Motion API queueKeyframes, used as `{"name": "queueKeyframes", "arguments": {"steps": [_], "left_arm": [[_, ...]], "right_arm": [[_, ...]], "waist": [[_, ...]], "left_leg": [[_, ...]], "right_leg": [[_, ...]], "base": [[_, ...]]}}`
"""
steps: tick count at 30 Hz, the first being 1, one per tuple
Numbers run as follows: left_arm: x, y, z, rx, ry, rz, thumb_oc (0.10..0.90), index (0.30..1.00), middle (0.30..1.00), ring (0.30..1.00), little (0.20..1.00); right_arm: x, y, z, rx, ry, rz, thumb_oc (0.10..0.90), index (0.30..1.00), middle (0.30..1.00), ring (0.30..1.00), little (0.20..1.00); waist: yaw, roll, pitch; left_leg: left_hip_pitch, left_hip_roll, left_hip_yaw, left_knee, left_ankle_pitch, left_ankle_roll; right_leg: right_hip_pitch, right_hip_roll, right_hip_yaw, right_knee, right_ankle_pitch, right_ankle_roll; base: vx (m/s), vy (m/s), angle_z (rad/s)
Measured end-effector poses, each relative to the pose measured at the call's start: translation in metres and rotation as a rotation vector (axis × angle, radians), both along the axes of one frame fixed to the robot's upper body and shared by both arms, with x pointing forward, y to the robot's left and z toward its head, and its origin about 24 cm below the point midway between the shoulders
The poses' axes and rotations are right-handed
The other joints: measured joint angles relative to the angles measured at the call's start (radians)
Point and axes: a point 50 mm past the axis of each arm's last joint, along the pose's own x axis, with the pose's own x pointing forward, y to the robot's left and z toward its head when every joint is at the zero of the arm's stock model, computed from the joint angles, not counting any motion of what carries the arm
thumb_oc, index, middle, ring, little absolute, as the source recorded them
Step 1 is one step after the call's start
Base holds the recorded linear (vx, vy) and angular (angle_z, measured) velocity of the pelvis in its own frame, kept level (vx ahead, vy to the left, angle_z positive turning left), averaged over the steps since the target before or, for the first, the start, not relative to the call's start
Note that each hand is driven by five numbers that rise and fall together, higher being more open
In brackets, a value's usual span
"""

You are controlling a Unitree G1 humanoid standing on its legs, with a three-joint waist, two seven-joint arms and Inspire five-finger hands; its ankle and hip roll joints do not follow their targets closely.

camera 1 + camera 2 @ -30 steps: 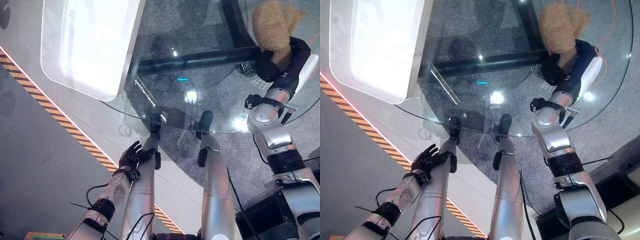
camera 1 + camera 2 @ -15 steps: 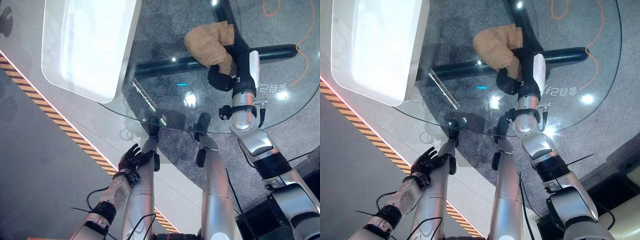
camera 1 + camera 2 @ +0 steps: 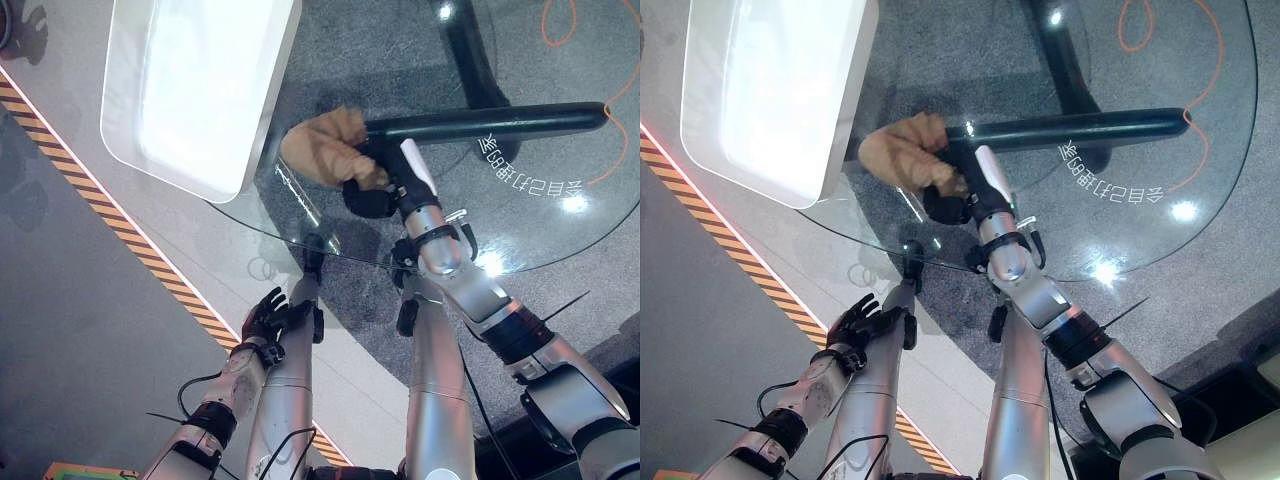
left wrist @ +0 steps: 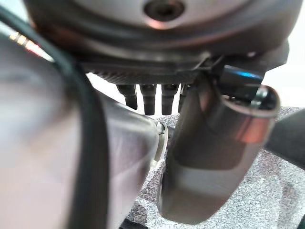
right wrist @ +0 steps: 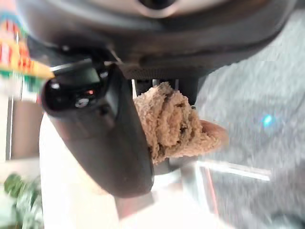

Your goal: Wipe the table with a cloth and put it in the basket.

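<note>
Tan, fuzzy cloth point(image 3: 322, 150), bunched into a loose wad, lies on the round clear glass table point(image 3: 520, 215) near its left edge, just beside the corner of the white rectangular basket that overlaps the glass. The right hand point(image 3: 372, 190) has its dark fingers curled round the cloth's near side; the right wrist view shows the pile point(image 5: 174, 126) clamped between thumb and fingers, pressed down on the glass.

Judging by that, the wiping step is in hand, with the cloth at the left end of a stroke across the tabletop. The next move probably calls for another pass over glass not yet covered, keeping steady downward pressure, or else lifting the cloth clear and carrying it to the basket. The basket is in plain view at the table's left.

The left hand point(image 3: 265, 315) hangs low beside the body, below the table's edge, fingers loosely spread and holding nothing.

Through the glass, a dark tubular table frame point(image 3: 500, 122) runs under the surface, and an orange looping line is printed on the glass itself. A yellow-and-black striped line point(image 3: 120, 225) crosses the floor on the left. The white basket's corner stands closest to the cloth and could snag a stroke pushed further left.
</note>
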Motion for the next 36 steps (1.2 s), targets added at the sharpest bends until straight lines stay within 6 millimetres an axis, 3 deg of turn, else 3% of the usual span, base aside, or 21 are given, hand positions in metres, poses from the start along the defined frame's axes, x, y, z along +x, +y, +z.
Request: {"name": "queueKeyframes", "arguments": {"steps": [5, 15, 24, 28, 36], "left_arm": [[0.002, -0.004, 0.002, 0.011, -0.005, -0.022, 0.800, 0.900, 0.900, 0.900, 0.900], [0.001, -0.002, 0.001, 0.010, 0.001, -0.016, 0.800, 0.900, 0.900, 0.900, 0.900], [-0.012, 0.006, 0.001, -0.085, -0.034, 0.049, 0.800, 0.900, 0.900, 0.900, 0.900], [-0.021, 0.012, 0.004, -0.200, -0.083, 0.116, 0.800, 0.900, 0.900, 0.900, 0.900], [-0.018, -0.005, 0.031, -0.433, -0.252, 0.020, 0.800, 0.900, 0.900, 0.900, 0.900]], "right_arm": [[-0.003, 0.005, -0.009, -0.033, 0.038, 0.038, 0.100, 0.300, 0.300, 0.300, 0.200], [-0.004, 0.000, -0.016, 0.020, 0.079, 0.018, 0.100, 0.300, 0.300, 0.300, 0.200], [-0.006, -0.019, -0.026, 0.109, 0.110, -0.072, 0.100, 0.300, 0.300, 0.300, 0.200], [-0.015, -0.039, -0.028, 0.181, 0.101, -0.121, 0.100, 0.300, 0.300, 0.300, 0.200], [-0.027, -0.058, -0.047, 0.204, 0.140, -0.169, 0.100, 0.300, 0.300, 0.300, 0.200]], "waist": [[0.018, 0.000, 0.000], [0.012, -0.002, 0.001], [-0.002, -0.021, 0.004], [-0.015, -0.026, 0.006], [-0.015, -0.030, 0.008]], "left_leg": [[0.000, -0.004, -0.006, 0.008, 0.000, 0.000], [0.010, -0.005, -0.014, 0.032, 0.000, 0.000], [0.065, -0.004, -0.017, 0.017, -0.013, 0.014], [0.079, -0.006, -0.018, 0.012, -0.007, 0.009], [0.175, -0.006, -0.018, -0.019, -0.007, 0.010]], "right_leg": [[0.001, -0.005, -0.004, 0.011, -0.001, -0.003], [0.026, -0.007, -0.012, 0.017, -0.001, 0.000], [0.081, -0.007, -0.015, 0.011, -0.010, -0.002], [0.099, -0.005, -0.015, -0.004, -0.004, 0.000], [0.193, -0.005, -0.019, -0.027, -0.014, 0.011]], "base": [[0.01, -0.029, 0.03], [0.00, -0.005, 0.01], [-0.04, -0.041, 0.01], [-0.03, -0.054, 0.01], [-0.01, -0.034, 0.01]]}}
